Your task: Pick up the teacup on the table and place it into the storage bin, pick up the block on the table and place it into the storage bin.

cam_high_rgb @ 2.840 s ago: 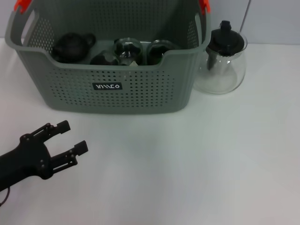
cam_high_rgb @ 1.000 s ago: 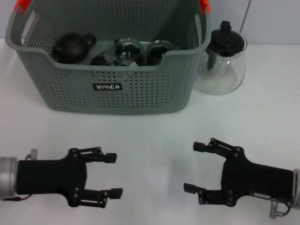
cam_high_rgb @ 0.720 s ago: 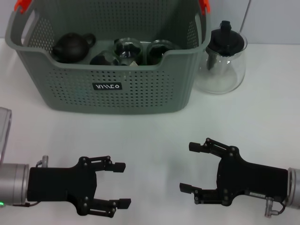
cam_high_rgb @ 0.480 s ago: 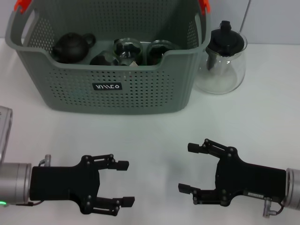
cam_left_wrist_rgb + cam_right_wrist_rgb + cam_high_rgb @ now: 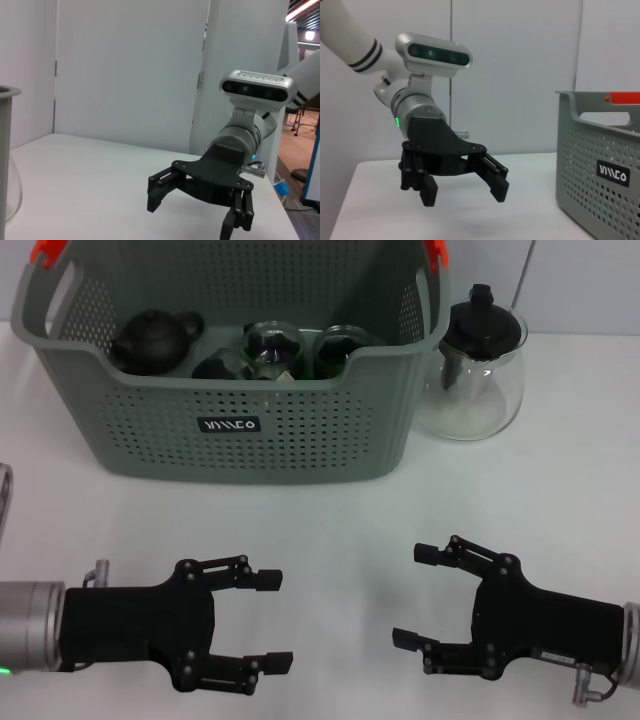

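My left hand [image 5: 268, 620] and right hand [image 5: 418, 595] hover spread wide and empty, near the storage bin [image 5: 228, 425]. I see no teacup or block on the table [image 5: 560, 500]; dark crockery sits inside the bin, probably fragile and best gripped at the rim.

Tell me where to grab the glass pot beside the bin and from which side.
Probably best to take the glass pot by its narrow black neck just under the lid, coming straight down from above. The belly is wide, round and smooth, likely too broad for open jaws, and the storage bin crowds its left side. The right gripper, open over the table, is the nearer one.
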`<action>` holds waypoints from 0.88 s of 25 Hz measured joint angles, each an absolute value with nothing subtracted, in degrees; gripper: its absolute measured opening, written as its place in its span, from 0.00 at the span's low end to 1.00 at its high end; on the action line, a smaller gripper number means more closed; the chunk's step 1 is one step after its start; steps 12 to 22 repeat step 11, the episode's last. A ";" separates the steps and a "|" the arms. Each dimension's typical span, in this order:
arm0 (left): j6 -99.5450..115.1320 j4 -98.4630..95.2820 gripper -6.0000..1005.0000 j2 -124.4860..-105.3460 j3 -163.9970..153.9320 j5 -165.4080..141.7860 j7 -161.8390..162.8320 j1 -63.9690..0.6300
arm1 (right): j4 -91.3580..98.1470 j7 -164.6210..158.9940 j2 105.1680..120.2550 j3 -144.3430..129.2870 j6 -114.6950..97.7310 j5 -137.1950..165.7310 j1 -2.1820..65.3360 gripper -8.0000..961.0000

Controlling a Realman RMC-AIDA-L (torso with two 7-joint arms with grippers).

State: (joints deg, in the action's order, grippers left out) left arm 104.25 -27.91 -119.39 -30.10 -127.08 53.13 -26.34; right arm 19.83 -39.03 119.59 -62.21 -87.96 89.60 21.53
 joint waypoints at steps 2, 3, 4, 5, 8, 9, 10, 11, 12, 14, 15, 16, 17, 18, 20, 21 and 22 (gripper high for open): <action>104.44 -27.94 0.84 -119.30 -29.49 -127.04 53.13 -26.24 | 19.87 -39.15 119.53 -62.16 -87.98 89.59 21.39 0.98; 104.48 -27.95 0.84 -119.25 -29.21 -127.02 53.12 -26.22 | 19.89 -39.18 119.53 -62.14 -87.99 89.59 21.39 0.98; 104.49 -27.92 0.84 -119.24 -29.04 -127.01 53.12 -26.23 | 19.90 -39.22 119.53 -62.12 -88.00 89.59 21.46 0.98; 104.47 -27.91 0.84 -119.26 -28.94 -127.00 53.11 -26.28 | 19.90 -39.26 119.53 -62.10 -88.00 89.61 21.60 0.98; 104.18 -27.96 0.84 -119.49 -28.87 -127.00 53.10 -26.56 | 19.87 -39.32 119.55 -62.11 -88.02 89.87 21.89 0.98; 104.07 -28.03 0.84 -119.57 -28.85 -127.00 53.09 -26.63 | 19.87 -39.32 119.59 -62.12 -88.03 89.90 21.91 0.98; 103.99 -28.09 0.84 -119.62 -28.84 -127.00 53.09 -26.68 | 19.86 -39.33 119.63 -62.13 -88.04 89.92 21.91 0.98; 103.94 -28.13 0.84 -119.66 -28.83 -127.00 53.09 -26.70 | 19.86 -39.34 119.63 -62.13 -88.04 89.92 21.91 0.98; 103.94 -28.13 0.84 -119.66 -28.83 -127.00 53.09 -26.70 | 19.86 -39.34 119.63 -62.13 -88.04 89.92 21.91 0.98; 103.94 -28.13 0.84 -119.66 -28.83 -127.00 53.09 -26.70 | 19.86 -39.34 119.63 -62.13 -88.04 89.92 21.91 0.98; 103.94 -28.13 0.84 -119.66 -28.83 -127.00 53.09 -26.70 | 19.86 -39.34 119.63 -62.13 -88.04 89.92 21.91 0.98; 103.94 -28.13 0.84 -119.66 -28.83 -127.00 53.09 -26.70 | 19.86 -39.34 119.63 -62.13 -88.04 89.92 21.91 0.98; 103.94 -28.13 0.84 -119.66 -28.83 -127.00 53.09 -26.70 | 19.86 -39.34 119.63 -62.13 -88.04 89.92 21.91 0.98; 103.94 -28.13 0.84 -119.66 -28.83 -127.00 53.09 -26.70 | 19.86 -39.34 119.63 -62.13 -88.04 89.92 21.91 0.98; 103.94 -28.13 0.84 -119.66 -28.83 -127.00 53.09 -26.70 | 19.86 -39.34 119.63 -62.13 -88.04 89.92 21.91 0.98; 103.94 -28.13 0.84 -119.66 -28.83 -127.00 53.09 -26.70 | 19.86 -39.34 119.63 -62.13 -88.04 89.92 21.91 0.98; 103.94 -28.13 0.84 -119.66 -28.83 -127.00 53.09 -26.70 | 19.86 -39.34 119.63 -62.13 -88.04 89.92 21.91 0.98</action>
